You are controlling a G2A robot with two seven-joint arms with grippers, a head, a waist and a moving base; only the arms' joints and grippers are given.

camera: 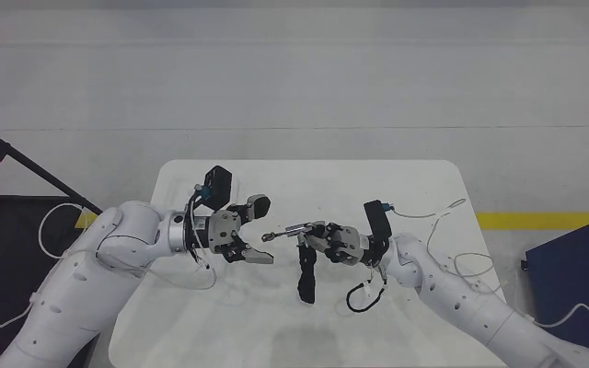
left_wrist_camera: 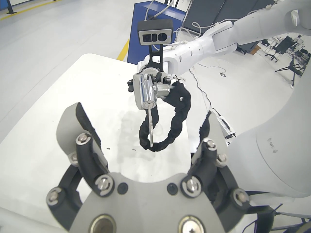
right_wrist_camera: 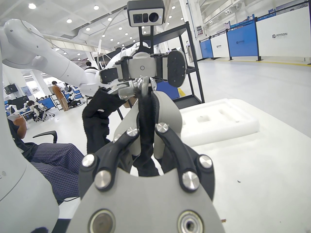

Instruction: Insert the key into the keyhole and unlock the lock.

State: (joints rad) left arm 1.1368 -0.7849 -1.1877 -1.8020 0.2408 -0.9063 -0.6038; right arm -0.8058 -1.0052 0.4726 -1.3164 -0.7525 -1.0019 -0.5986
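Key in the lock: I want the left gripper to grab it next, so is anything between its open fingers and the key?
Nothing visible. The key sticks out of the lock toward the open left gripper, with open air between them. The black cable hangs behind the key, not in front.

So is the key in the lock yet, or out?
In: the key juts from the keyhole of the lock that the right gripper holds, and the open left gripper is not touching it.
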